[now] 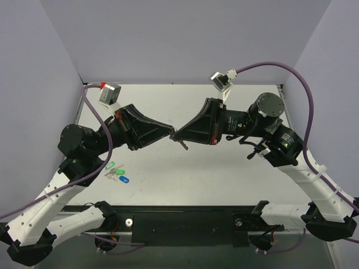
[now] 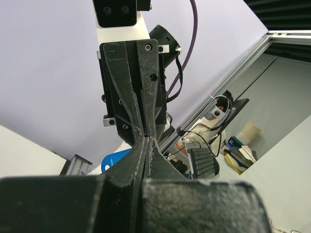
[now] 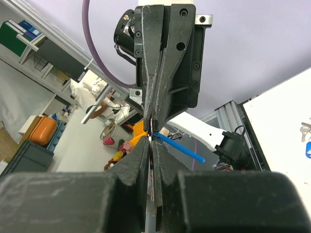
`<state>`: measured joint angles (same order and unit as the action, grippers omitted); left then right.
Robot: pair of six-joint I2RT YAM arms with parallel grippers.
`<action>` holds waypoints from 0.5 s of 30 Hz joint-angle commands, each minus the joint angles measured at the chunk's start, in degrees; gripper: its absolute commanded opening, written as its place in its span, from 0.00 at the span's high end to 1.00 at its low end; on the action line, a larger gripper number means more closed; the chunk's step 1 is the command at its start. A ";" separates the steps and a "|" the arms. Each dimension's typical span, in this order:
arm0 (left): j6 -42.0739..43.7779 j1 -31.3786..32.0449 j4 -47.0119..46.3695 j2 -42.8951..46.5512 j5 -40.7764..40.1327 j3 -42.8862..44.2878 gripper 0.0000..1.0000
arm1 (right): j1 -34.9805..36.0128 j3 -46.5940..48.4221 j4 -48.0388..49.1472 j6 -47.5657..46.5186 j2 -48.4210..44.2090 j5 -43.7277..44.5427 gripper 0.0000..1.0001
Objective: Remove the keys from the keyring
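Observation:
My left gripper (image 1: 171,134) and right gripper (image 1: 178,136) meet tip to tip above the middle of the table. Both are shut. In the right wrist view, the right gripper (image 3: 153,138) holds a thin silver metal strip, which looks like the key, edge-on between its fingers. The blue key tag (image 3: 182,147) sticks out sideways from where the tips meet. In the left wrist view, the left gripper (image 2: 147,141) pinches at the same spot, apparently on the ring, and the tag (image 2: 114,160) shows beside its left finger. A small dark piece (image 1: 183,144) hangs under the tips.
A bunch of green and dark blue tags with keys (image 1: 116,172) lies on the white table (image 1: 224,179) near the left arm. It also shows at the right edge of the right wrist view (image 3: 308,149). Grey walls close the back and sides.

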<state>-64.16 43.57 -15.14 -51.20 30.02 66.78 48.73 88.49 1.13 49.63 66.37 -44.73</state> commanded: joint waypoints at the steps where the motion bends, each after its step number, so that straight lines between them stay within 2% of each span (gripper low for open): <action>1: 5.18 0.46 6.77 -0.48 4.86 5.28 1.00 | -0.39 -0.33 4.68 0.47 -0.71 -0.97 1.00; 15: 12.74 0.46 20.92 -3.12 15.15 11.61 1.00 | -1.53 -0.51 0.99 -0.67 -0.89 -4.75 1.00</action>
<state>-55.22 43.53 -0.84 -53.43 37.67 74.83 48.03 87.74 -1.13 49.39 66.00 -49.19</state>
